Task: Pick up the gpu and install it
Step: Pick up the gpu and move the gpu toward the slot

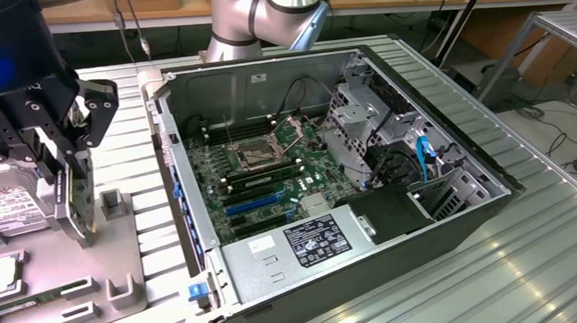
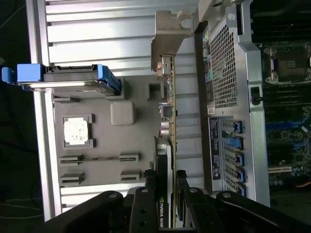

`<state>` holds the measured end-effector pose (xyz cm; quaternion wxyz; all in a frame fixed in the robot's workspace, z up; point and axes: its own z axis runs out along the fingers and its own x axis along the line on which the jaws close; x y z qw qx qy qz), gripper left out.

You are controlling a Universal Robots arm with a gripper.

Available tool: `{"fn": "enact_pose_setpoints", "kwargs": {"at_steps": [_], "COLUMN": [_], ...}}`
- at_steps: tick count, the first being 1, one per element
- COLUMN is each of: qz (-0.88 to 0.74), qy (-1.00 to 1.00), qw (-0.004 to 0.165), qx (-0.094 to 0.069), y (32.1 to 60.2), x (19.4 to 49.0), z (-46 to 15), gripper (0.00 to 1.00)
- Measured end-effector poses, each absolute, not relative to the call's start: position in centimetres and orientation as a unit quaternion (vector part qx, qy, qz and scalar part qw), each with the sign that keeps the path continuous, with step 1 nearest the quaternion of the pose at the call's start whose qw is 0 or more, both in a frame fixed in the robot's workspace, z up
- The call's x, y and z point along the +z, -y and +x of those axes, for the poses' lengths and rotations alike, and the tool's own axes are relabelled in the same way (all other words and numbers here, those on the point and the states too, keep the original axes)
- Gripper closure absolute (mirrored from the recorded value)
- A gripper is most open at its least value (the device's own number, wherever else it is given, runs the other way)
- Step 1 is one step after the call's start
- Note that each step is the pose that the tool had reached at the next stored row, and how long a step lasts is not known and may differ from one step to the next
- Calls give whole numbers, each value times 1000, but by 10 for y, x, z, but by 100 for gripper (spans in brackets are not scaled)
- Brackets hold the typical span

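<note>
gripper (image 1: 64, 155) pinches the upright gpu (image 1: 75, 206) between partly closed fingers, over the grey parts tray (image 1: 37, 267), nine o'clock of the open computer case (image 1: 393, 267) in the exterior view.

One gpu (image 1: 74, 206), one computer case (image 1: 394, 274), one hard drive (image 2: 68, 80), one processor (image 2: 77, 131), one memory stick (image 2: 99, 158).

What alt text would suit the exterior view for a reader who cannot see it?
A robot arm's black tool grips a graphics card upright at a grey parts tray, on the exterior view's left of an open computer case showing its motherboard and power supply.
</note>
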<state>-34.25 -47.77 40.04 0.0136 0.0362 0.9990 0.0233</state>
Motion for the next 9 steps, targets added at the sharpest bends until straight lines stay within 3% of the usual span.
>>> {"fn": "enact_pose_setpoints", "kwargs": {"at_steps": [9], "qz": [36], "qy": [-999], "qw": [14], "qx": [23], "y": [478], "x": [413], "z": [-343], "gripper": [73]}}
